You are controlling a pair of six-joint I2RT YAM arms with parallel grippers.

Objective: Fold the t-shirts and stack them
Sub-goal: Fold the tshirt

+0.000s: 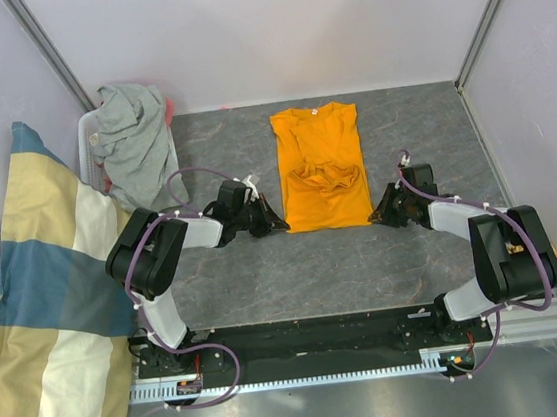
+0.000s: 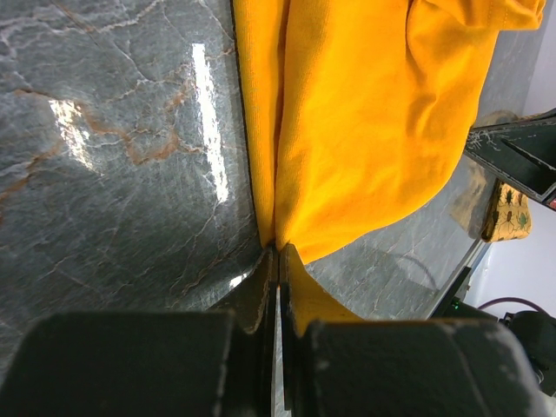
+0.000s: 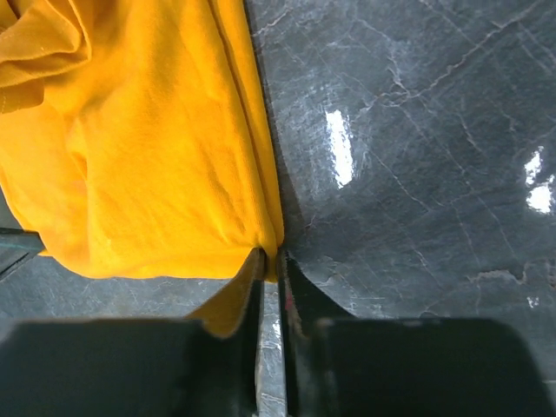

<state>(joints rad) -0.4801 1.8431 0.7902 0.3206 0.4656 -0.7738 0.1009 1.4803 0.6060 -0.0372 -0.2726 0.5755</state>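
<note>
Orange t-shirt (image 1: 320, 168), soft matte cotton, lies mid-worktop folded into a long narrow strip, with its round neck at the far end and a rumpled bunch across its middle. The left claw (image 1: 278, 226) is clenched on its near left corner and the right claw (image 1: 378, 215) pinches the near right corner, both low on the glossy, veined grey worktop (image 1: 432, 141). Bare stone stretches either side of the strip. A grey t-shirt (image 1: 135, 144) slumps crumpled over a pale bin (image 1: 86, 140) at far left, beside a cream-and-blue cloth (image 1: 37, 296).
</note>
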